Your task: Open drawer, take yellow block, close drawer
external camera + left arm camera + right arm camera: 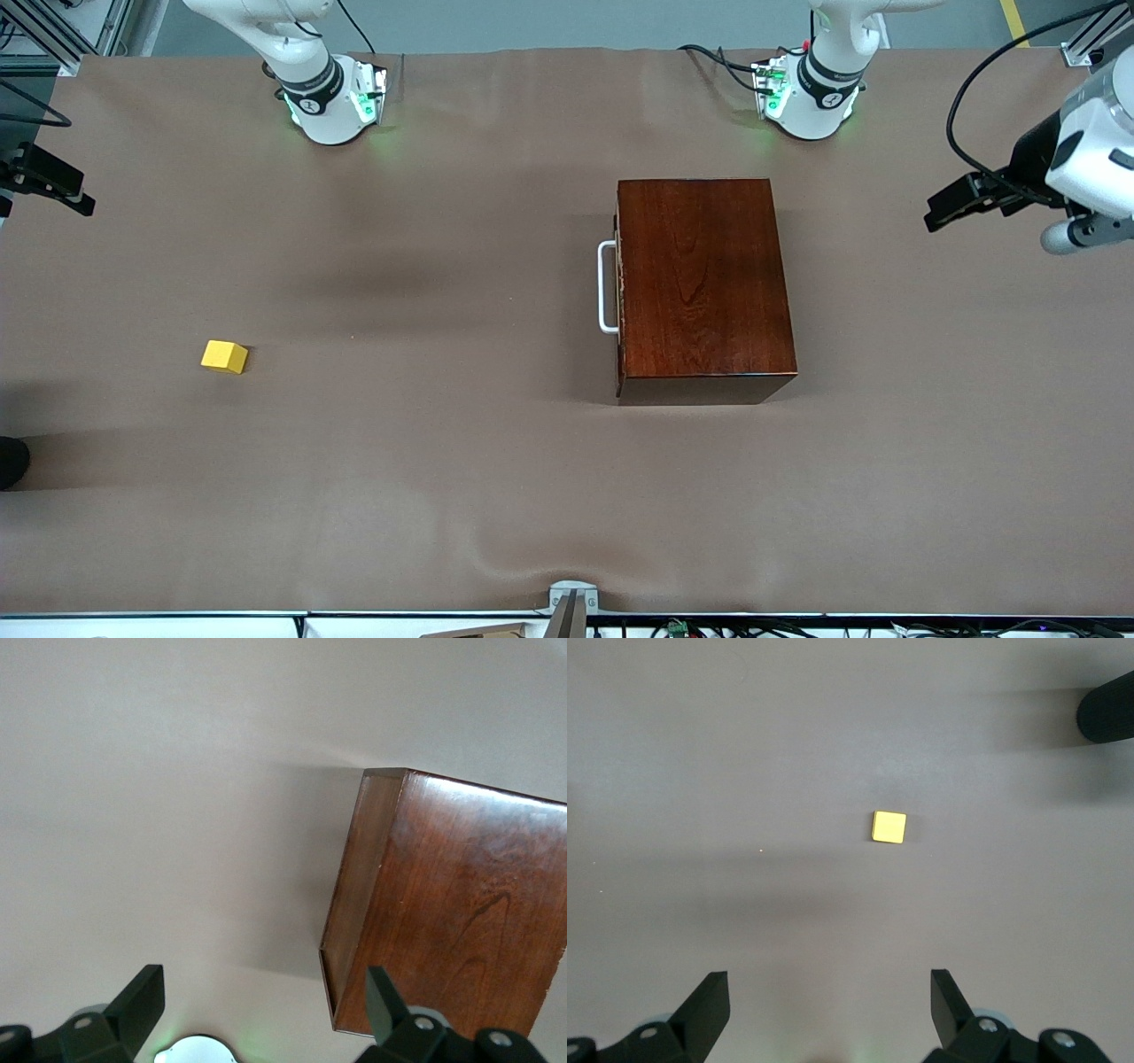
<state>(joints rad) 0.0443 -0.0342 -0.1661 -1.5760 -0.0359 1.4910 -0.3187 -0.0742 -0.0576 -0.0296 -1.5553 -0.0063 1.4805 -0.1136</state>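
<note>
Both tools (266, 1014) (830, 1010) released, high over table; yellow block (224, 356) outside shut drawer (620, 288).

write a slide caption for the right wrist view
Open right gripper high over the small bright yellow block lying on the brown table cloth.

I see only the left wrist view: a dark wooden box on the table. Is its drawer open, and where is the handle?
Observer: The drawer is shut; its white handle faces the right arm's end of the table.
Operator: I do not see the yellow block. Is it inside?
Observer: No. The yellow block lies on the table, toward the right arm's end.
Operator: And the right tool?
Observer: The right tool hangs open over the table with the block in its camera's sight; it holds nothing.
</note>
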